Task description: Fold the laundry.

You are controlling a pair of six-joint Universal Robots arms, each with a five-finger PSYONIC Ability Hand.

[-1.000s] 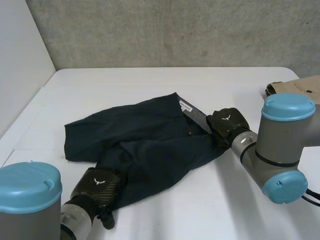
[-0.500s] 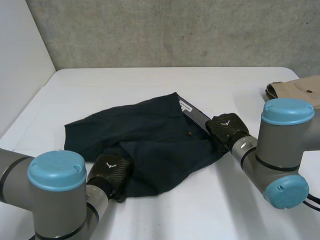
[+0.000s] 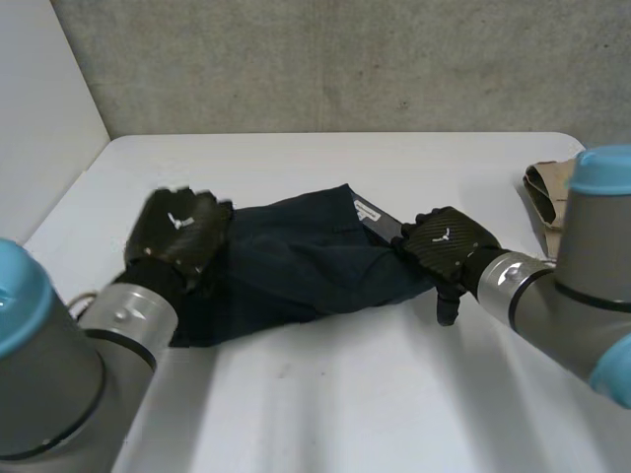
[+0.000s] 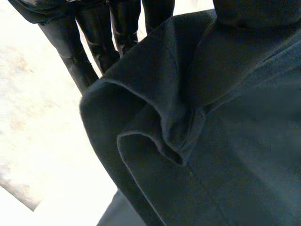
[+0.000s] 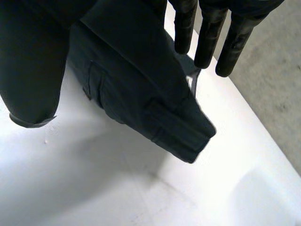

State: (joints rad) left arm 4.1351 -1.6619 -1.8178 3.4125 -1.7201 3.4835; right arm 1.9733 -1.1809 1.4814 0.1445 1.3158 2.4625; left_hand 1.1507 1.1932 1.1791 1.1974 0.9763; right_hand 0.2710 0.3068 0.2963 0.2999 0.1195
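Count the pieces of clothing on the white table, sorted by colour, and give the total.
dark blue garment: 1
tan garment: 1
Total: 2

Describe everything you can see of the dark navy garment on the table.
The dark navy garment looks like woven cotton shorts, with a thick waistband, a white label inside it and stitched hems. It lies crumpled and partly folded across the white table. The left hand holds one bunched end raised; the right hand holds the waistband end, whose corner hangs clear of the table.
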